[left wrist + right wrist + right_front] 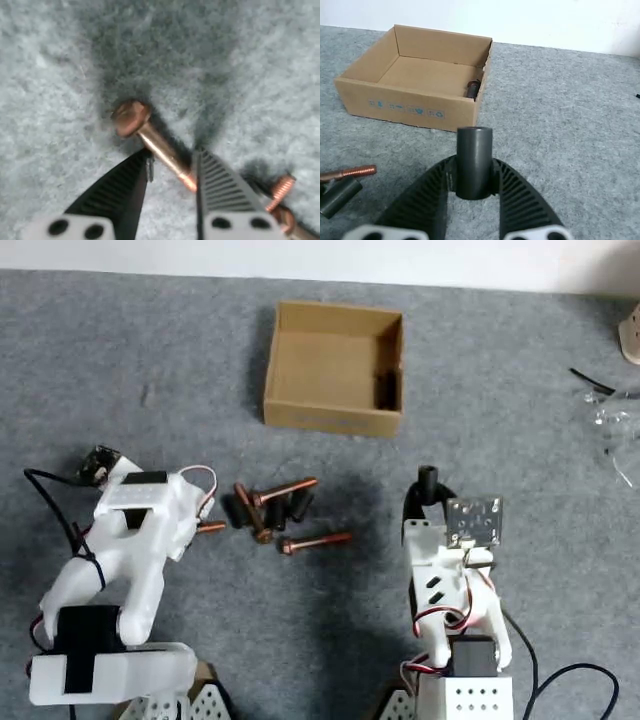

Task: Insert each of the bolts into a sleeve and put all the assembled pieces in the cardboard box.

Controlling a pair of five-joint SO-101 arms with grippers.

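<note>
High view, four loose bolts (316, 540), one cardboard box (330, 420), one gripped sleeve (428, 478)

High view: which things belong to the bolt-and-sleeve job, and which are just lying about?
Job: cardboard box, loose bolts, loose sleeves, sleeve in the right claw, assembled piece in the box.
Lying about: black wire, clear plastic scraps.

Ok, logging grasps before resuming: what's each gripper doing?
Left gripper: open, straddling a copper hex-head bolt.
Right gripper: closed on a dark grey cylindrical sleeve.

overhead plus wrist close-ups, bolts (287, 490) shared
</note>
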